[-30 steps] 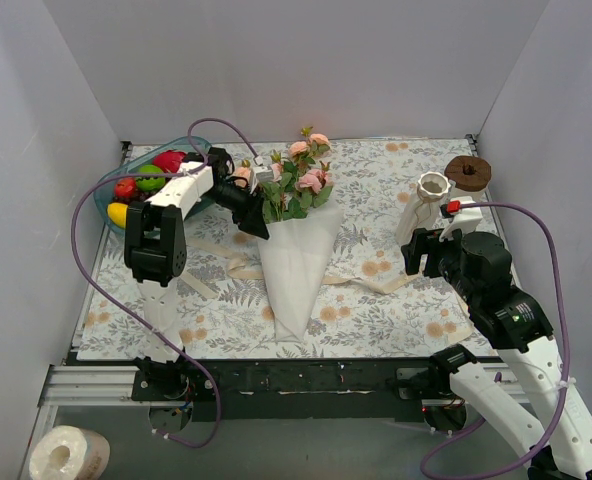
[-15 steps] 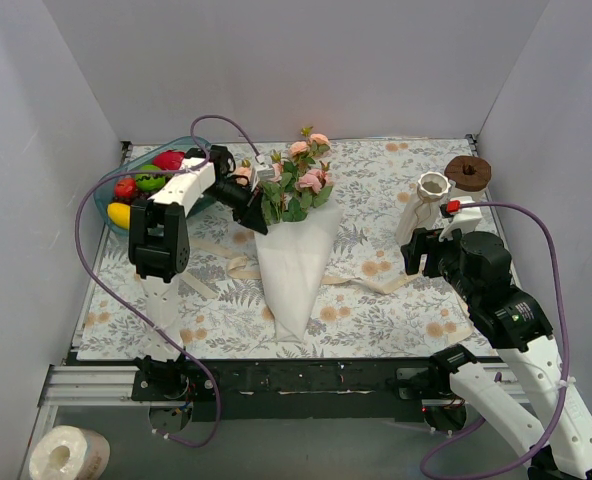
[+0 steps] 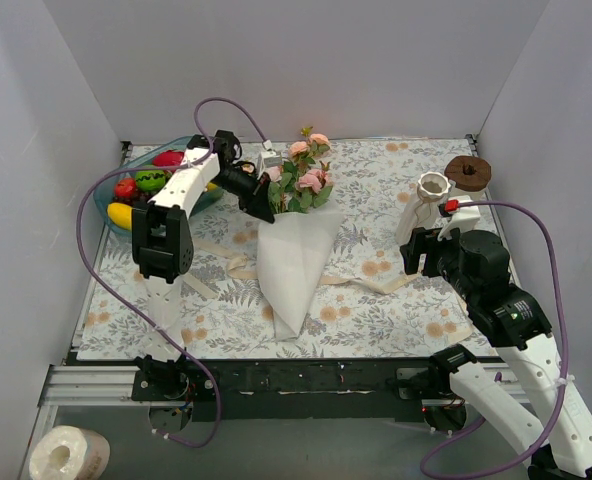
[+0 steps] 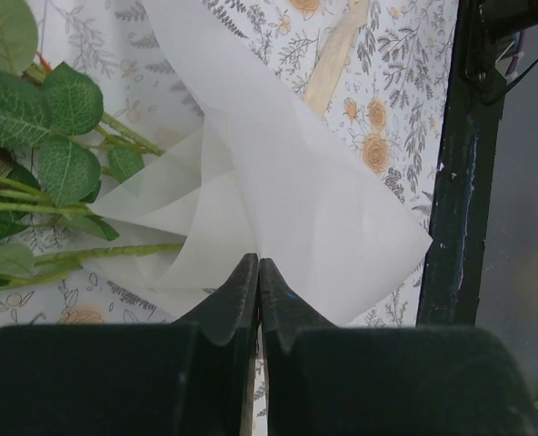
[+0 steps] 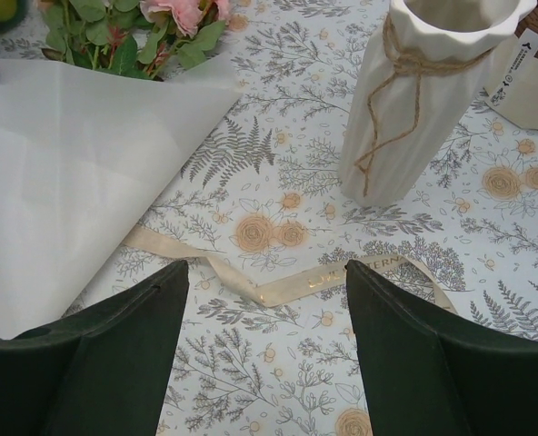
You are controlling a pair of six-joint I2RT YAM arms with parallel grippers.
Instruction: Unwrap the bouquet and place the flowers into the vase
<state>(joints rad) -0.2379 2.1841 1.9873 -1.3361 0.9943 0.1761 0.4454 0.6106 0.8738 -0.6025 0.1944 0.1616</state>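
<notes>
I'd put the job at roughly 1 third done, going by how things lie. The ribbon [image 3: 371, 282] is untied and trails loose over the worktop [image 3: 206, 300], running out at 9 o'clock and 3 o'clock from the paper [image 3: 294, 262]. The paper is slack and partly opened. The flowers [image 3: 301, 180] are not yet out of it: the blooms poke from the wide end at 12 o'clock and the stems lie on the sheet. The vase [image 3: 428, 203] stands upright, well apart at 3 o'clock from the bouquet, with nothing sticking out of it. What's left is to pull the paper clear, gather the stems, carry them across and set them in the vase.

The left end effector [image 4: 258, 265] sits at the 10 o'clock corner of the paper. Its jaws are pressed tight together on a fold of the sheet, with green stems and leaves just beside at its 9 o'clock.

The right end effector [image 5: 264, 277] hangs wide open and holds nothing. The ribbon crosses the worktop beneath the gap, the vase is near at its 1 o'clock, and the paper is at its 10 o'clock.
</notes>
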